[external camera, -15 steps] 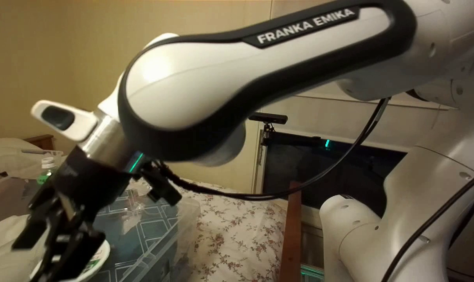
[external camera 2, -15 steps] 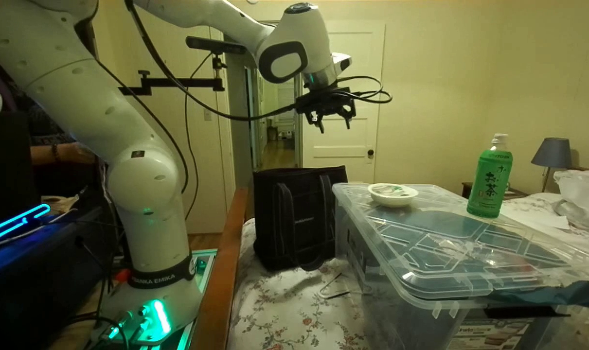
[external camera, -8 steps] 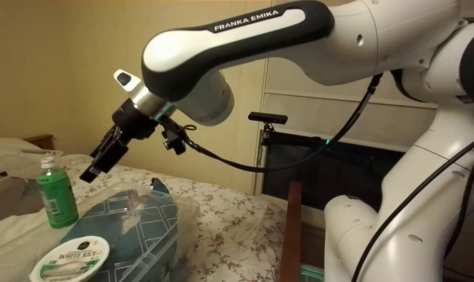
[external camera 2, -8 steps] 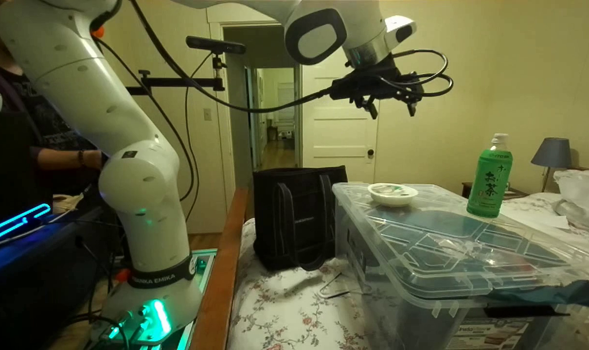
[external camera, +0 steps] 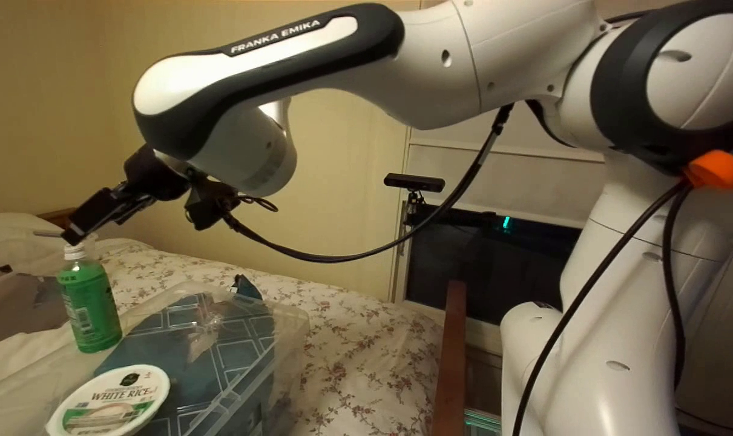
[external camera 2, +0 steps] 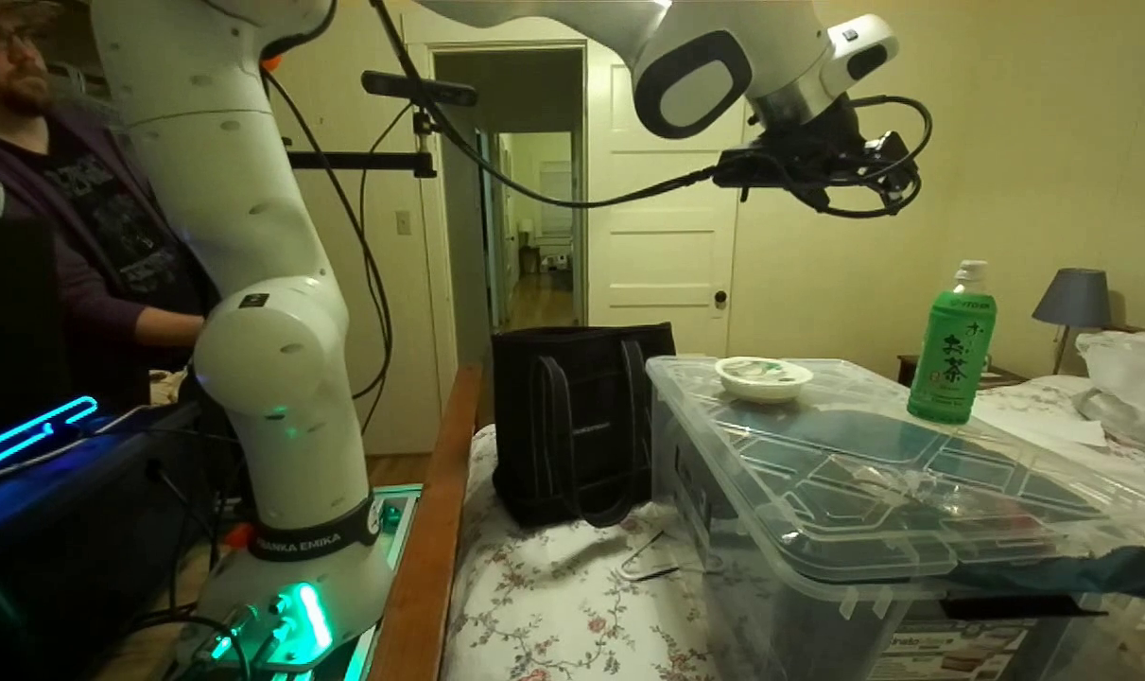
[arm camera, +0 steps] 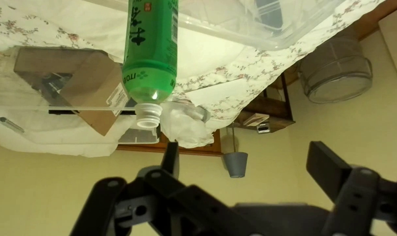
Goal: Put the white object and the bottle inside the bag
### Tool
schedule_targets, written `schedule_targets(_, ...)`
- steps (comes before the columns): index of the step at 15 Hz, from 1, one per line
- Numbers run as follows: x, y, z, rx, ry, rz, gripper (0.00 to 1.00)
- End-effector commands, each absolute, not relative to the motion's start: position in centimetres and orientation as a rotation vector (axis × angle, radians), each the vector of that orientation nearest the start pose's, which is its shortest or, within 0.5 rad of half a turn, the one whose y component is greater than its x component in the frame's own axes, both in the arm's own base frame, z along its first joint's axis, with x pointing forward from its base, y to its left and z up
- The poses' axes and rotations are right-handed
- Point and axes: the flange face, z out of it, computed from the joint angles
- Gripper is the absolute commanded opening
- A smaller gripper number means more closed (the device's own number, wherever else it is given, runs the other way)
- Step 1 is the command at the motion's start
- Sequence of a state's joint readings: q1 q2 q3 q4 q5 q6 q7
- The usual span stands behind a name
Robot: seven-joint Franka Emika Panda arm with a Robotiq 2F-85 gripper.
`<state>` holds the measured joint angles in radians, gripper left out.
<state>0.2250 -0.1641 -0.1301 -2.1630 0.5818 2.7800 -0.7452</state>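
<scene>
Pincer [arm camera: 245, 154] sits nearer the bottle [arm camera: 150, 49] than half a second ago

Its fingers [arm camera: 327, 172] stand wide apart at the bottom of the wrist view, holding nothing; the bottle is outside the gap, toward upper left, cap [arm camera: 148, 115] pointing down the frame.

The bottle stands upright on the clear box lid [external camera 2: 846, 440] and looks like smooth, thin plastic: probably slippery, slightly squeezable, easily tipped if nudged high. Its fill, and so its weight, I cannot tell; the body below the shoulder seems the best hold.

On the same lid, at lower left in an exterior view, the white rice tub [external camera: 109, 402] is likely light and fairly stiff, best pinched across its rim.

Black and probably soft-sided, the tote bag [external camera 2: 600, 397] stands on the bed [external camera 2: 572, 605] near the centre of an exterior view.

Overhead, the arm [external camera: 427, 79] stretches in from the right, wrist bent so that the pincer slants toward lower left.
</scene>
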Motion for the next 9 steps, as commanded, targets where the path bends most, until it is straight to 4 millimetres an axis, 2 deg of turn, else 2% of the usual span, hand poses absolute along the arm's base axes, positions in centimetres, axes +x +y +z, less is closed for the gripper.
schedule_targets(1, 59.6, 3.3, 54.2, -2.693, -0.386, -1.320, 1.00)
schedule_targets(5, 62.7, 2.9, 51.8, -2.737, -0.316, -1.341, 1.00)
schedule_targets(9, 64.6, 2.2, 50.2, -2.770, -0.258, -1.363, 1.00)
